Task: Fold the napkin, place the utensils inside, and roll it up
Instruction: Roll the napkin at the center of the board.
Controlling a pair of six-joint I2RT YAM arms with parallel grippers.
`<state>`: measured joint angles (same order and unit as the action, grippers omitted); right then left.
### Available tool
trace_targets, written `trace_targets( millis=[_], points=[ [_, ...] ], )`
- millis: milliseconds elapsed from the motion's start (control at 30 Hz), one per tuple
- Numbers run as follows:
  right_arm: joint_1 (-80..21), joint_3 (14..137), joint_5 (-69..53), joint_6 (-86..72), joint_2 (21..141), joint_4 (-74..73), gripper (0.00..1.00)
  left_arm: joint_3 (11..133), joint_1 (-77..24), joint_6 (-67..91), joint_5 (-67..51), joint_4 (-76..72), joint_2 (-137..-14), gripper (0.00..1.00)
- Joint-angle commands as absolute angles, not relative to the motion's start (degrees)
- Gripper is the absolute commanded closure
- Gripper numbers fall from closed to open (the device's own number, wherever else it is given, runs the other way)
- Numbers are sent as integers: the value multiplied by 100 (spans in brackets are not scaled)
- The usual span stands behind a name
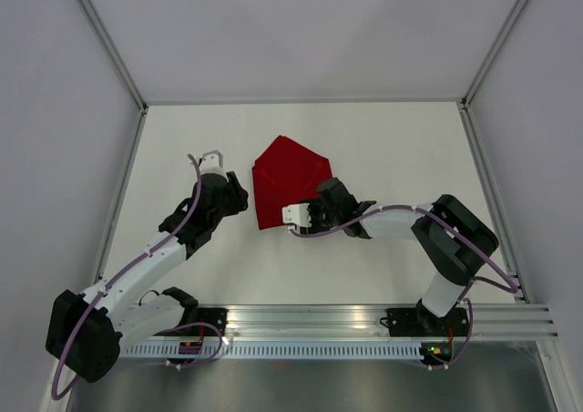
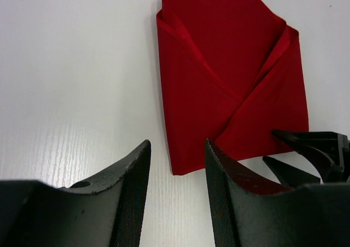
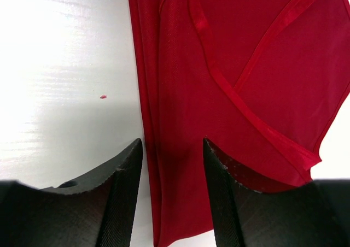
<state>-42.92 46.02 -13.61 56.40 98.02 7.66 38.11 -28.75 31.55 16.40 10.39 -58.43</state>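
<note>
While the napkin [image 1: 290, 180] lies flat on the tabletop [image 1: 392, 148], folded into an envelope with two hemmed flaps crossing over its middle, both pairs of jaws stand parted and hold nothing. Left jaws, on the left arm [image 1: 173, 234]: moderately apart; the cloth's near corner lies just ahead of their right-hand finger, the rest ahead and to the right. Right jaws, on the right arm [image 1: 401, 219]: similarly apart, low over the cloth; one long edge runs forward between them, the bulk to their right. Utensils: none visible; whether they lie under the flaps cannot be told. Step judged in hand: folding done, rolling not yet begun. The next move probably calls for the right jaws to pinch that edge through all layers and turn it over evenly, without dragging the flaps open.
</note>
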Motion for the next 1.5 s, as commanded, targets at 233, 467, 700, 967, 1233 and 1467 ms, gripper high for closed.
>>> trace_targets(
  millis=[233, 467, 700, 967, 1233, 1467],
  points=[
    [-4324, 5097, -1652, 5757, 10257, 432, 52, 3604, -2944, 3015, 1591, 721, -5616, 50],
    [-4333, 5317, -1766, 5652, 10345, 132, 55, 3577, -2944, 2874, 1415, 721, -5520, 50],
    [-4465, 5274, -1802, 5458, 10380, 158, 56, 3489, -2944, 2839, 1336, 738, -5405, 49],
    [-4728, 5107, -1731, 5221, 10529, 395, 56, 3472, -2944, 2786, 1310, 773, -5379, 49],
    [-4746, 5185, -1441, 5080, 10802, 615, 55, 3533, -2944, 2672, 1327, 756, -5502, 49],
    [-4746, 5291, -1301, 4974, 10960, 633, 55, 3419, -2944, 2619, 1336, 660, -5616, 49]
  ],
)
